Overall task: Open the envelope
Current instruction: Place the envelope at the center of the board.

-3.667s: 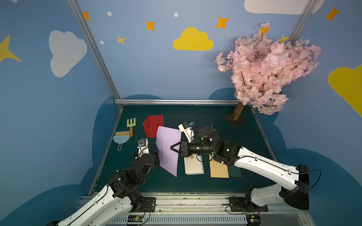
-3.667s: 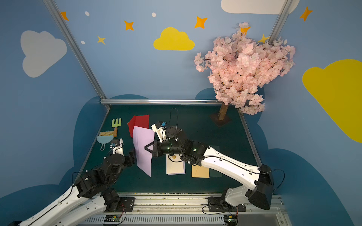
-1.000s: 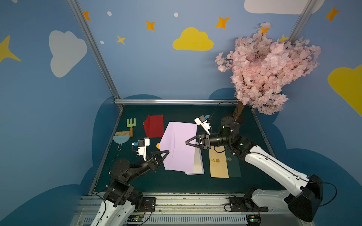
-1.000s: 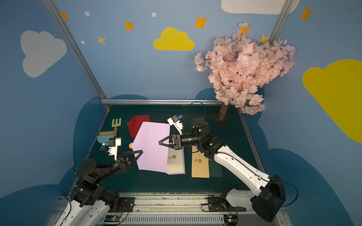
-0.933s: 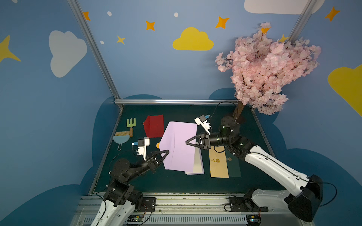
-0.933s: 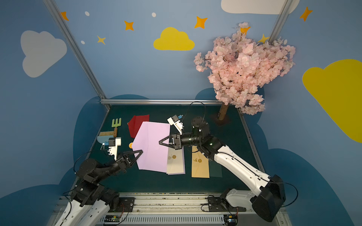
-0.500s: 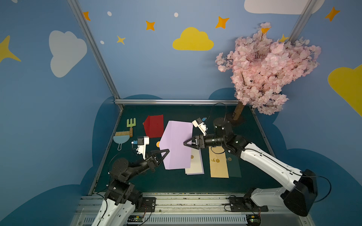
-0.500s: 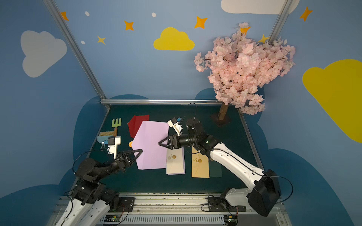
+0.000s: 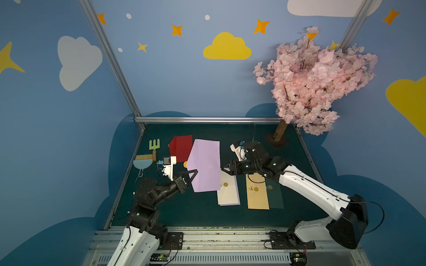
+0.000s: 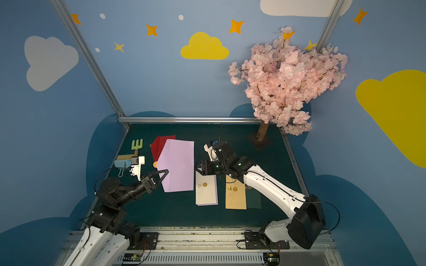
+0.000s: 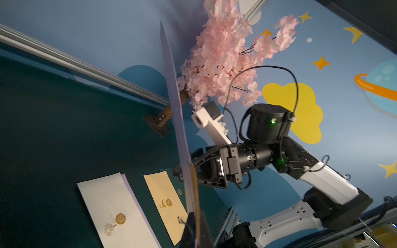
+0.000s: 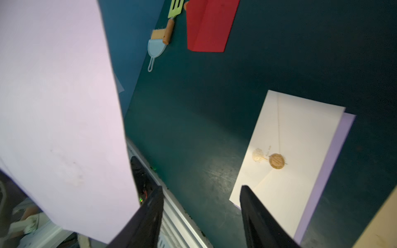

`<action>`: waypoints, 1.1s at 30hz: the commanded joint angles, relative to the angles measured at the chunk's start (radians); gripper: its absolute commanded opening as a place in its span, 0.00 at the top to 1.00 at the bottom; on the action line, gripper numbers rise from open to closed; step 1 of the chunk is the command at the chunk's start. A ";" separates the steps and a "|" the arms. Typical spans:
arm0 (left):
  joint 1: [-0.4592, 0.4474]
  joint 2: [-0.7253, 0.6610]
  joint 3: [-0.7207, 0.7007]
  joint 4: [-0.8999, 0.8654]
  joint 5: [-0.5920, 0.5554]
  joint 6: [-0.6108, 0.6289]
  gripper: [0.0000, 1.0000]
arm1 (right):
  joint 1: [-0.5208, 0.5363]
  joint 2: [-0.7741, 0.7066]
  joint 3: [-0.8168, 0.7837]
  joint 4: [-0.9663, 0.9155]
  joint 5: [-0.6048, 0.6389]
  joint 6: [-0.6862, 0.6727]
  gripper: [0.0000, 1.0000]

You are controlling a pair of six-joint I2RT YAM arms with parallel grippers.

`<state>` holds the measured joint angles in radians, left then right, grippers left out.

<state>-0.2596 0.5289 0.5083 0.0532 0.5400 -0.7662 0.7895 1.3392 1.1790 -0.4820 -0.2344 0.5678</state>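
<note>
Here lilac envelope (image 9: 205, 165) sits pinched in L pincer (image 9: 194, 172).

Staged robot test booth: blue walls (image 9: 184, 80) painted with clouds, stars; aluminium frame (image 9: 207, 119); fake blossom tree (image 9: 318, 78); green tabletop (image 9: 184, 214).

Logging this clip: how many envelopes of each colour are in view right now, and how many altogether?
Lilac: 2, the lifted lilac envelope and a lilac edge showing under the cream one
Red envelope: 1
Cream envelope: 1
Tan envelope: 1
Dark green envelope: 1
Total: 6
</note>
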 commanded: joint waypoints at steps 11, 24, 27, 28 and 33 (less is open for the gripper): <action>0.115 0.594 0.227 0.271 0.055 -0.004 0.97 | 0.119 -0.193 -0.108 -0.146 0.265 0.043 0.42; 0.136 1.242 0.542 0.582 0.174 -0.160 0.98 | 0.178 -0.219 -0.154 -0.158 0.291 0.086 0.42; 0.135 1.352 0.615 0.567 0.167 -0.157 0.98 | 0.180 -0.237 -0.166 -0.165 0.294 0.091 0.42; 0.134 1.389 0.638 0.565 0.169 -0.159 0.97 | 0.180 -0.243 -0.171 -0.167 0.296 0.090 0.42; 0.132 1.522 0.725 0.500 0.145 -0.131 0.98 | 0.180 -0.255 -0.186 -0.162 0.296 0.081 0.42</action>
<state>-0.1253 2.0148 1.1870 0.5659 0.6823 -0.9119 0.9642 1.0985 1.0054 -0.6254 0.0452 0.6502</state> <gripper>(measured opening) 0.050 0.576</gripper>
